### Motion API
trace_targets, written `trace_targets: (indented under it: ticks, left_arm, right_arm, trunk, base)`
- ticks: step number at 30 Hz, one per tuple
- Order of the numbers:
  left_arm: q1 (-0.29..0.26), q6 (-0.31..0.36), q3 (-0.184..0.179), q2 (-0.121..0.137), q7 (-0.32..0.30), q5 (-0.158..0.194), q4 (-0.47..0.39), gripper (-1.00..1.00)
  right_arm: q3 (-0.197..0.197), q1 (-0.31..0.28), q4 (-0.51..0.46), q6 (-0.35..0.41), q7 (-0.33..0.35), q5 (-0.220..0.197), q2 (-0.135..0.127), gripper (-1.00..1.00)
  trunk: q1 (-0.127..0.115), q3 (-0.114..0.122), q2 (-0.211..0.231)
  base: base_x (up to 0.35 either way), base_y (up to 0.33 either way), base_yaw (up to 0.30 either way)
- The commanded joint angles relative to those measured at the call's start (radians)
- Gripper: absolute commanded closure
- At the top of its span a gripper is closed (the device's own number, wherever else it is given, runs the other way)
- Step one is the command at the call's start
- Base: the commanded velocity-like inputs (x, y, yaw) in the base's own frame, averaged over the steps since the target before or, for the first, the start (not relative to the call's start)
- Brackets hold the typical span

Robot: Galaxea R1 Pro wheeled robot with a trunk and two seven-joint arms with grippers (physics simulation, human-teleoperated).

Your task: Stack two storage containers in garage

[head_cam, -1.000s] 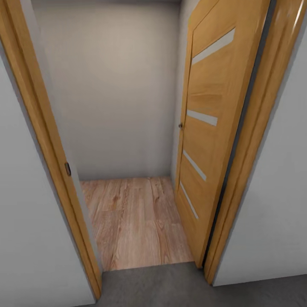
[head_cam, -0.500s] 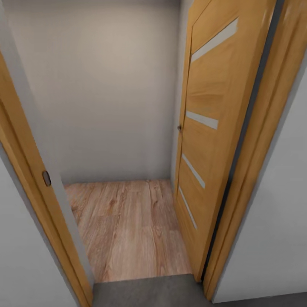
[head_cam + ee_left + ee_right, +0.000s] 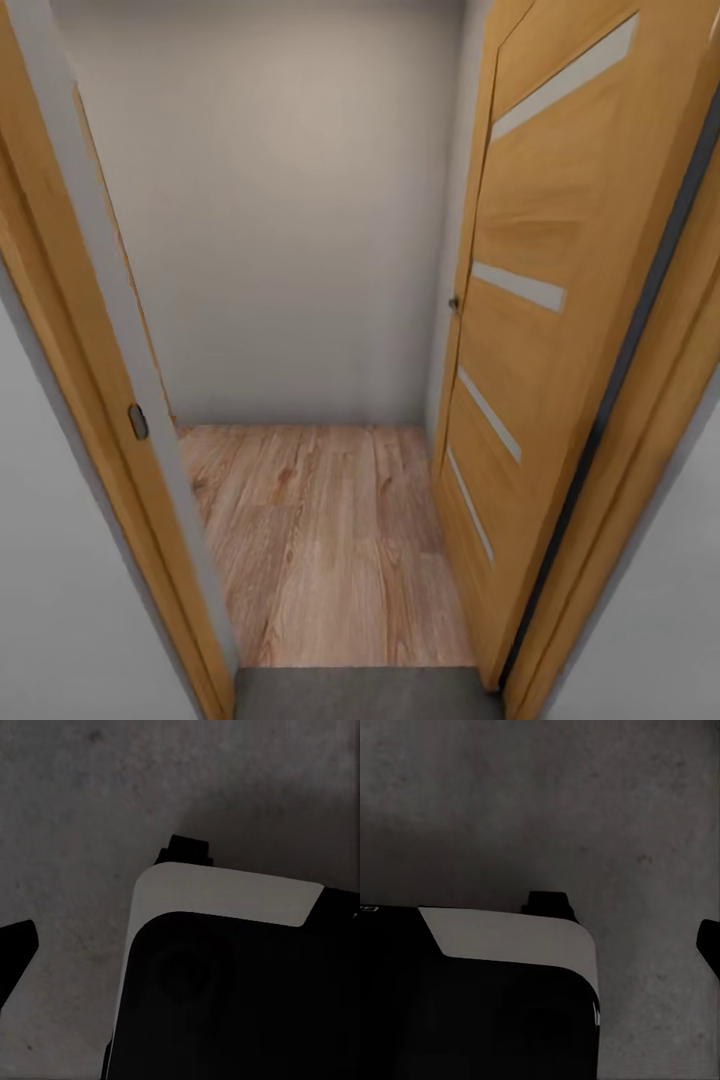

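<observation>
No orange-red storage container is in view. I face an open doorway: the garage's dark grey concrete floor (image 3: 365,693) ends at a threshold, and light wood plank flooring (image 3: 320,540) lies beyond. The left wrist view looks down on the concrete (image 3: 75,810), with one dark fingertip (image 3: 13,954) at the picture's edge. The right wrist view has the same floor (image 3: 585,795) and one dark fingertip (image 3: 711,943). Neither view lets me tell whether the jaws are open or shut.
The orange-brown door (image 3: 560,300) with frosted strips stands open inward on the right. The wooden door frame (image 3: 100,400) runs close on the left. A plain pale wall (image 3: 290,200) closes the small space ahead. My own black-and-white base (image 3: 225,967) (image 3: 495,975) shows below each wrist.
The whole head view has shifted: the camera has come closer to the doorway, so the opening looks wider and less grey floor shows in front. The door has not swung.
</observation>
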Motion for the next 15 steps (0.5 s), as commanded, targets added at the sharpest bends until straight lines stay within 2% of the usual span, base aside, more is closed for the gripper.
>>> trace_targets:
  ticks: [1, 15]
  left_arm:
    - [-0.001, 0.003, 0.0, 0.0, 0.002, 0.006, 0.0, -1.0]
    - [-0.001, 0.003, 0.0, 0.0, 0.003, 0.005, 0.0, -1.0]
  right_arm:
    - [0.008, -0.001, 0.003, -0.005, -0.001, -0.009, 0.001, -1.0]
    - [0.008, -0.001, 0.003, -0.005, -0.001, -0.009, 0.0, -1.0]
  trunk:
    - [0.0, -0.001, 0.0]
    - [0.0, -0.001, 0.0]
  base:
    - [0.308, 0.0, 0.011]
    - [0.312, 0.0, 0.002]
